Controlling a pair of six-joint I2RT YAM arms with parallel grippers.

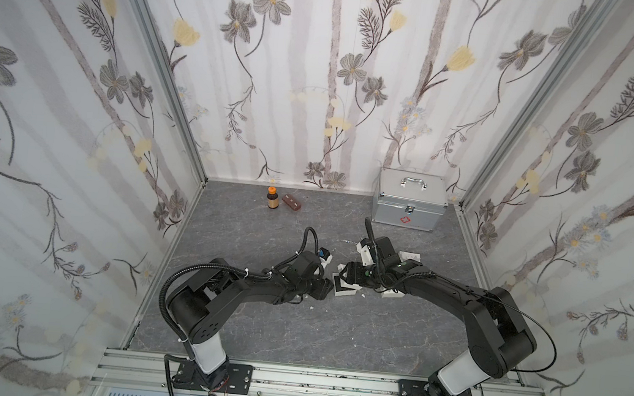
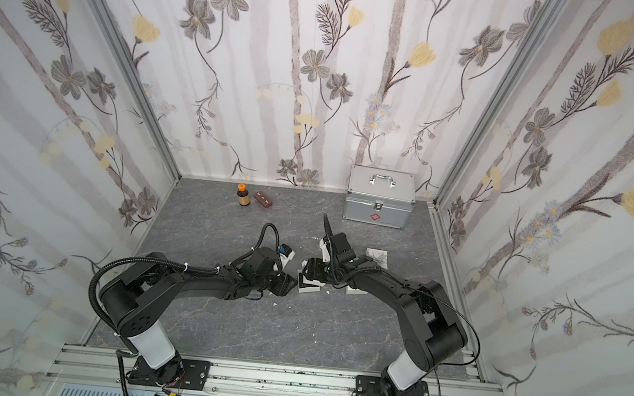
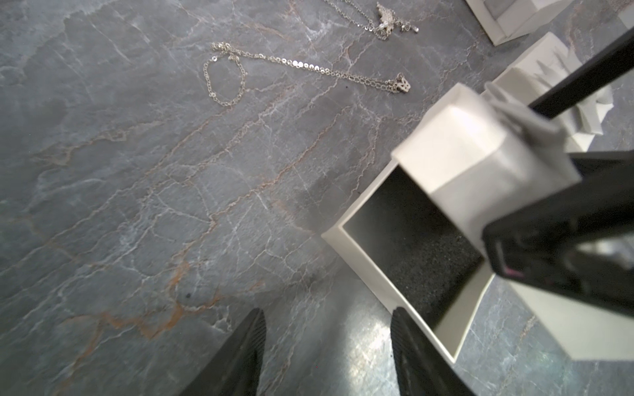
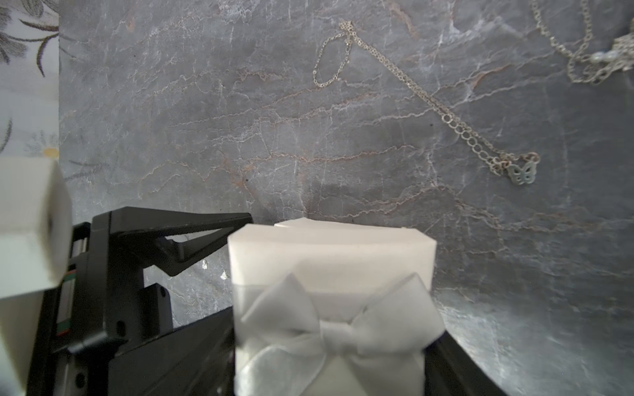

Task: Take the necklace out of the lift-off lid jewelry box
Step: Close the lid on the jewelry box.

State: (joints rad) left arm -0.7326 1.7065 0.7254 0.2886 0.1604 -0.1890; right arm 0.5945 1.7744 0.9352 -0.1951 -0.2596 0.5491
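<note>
While the right hand [image 1: 345, 276] is clamped on the white bow-topped lid [image 4: 329, 253], the small white foam-lined jewelry box [image 3: 350, 250] sits open.
The thin silver butterfly-charm necklace [image 3: 308, 67] is just lying on the grey marble worktop [image 3: 137, 205], well apart from the box; left hand [image 3: 327, 319] has its fingers apart.

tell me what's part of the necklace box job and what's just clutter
job: open white box, bow lid in right pincer, butterfly chain, second chain; either may be its necklace
lying about: metal case, brown bottle, brown bar, other white boxes
</note>
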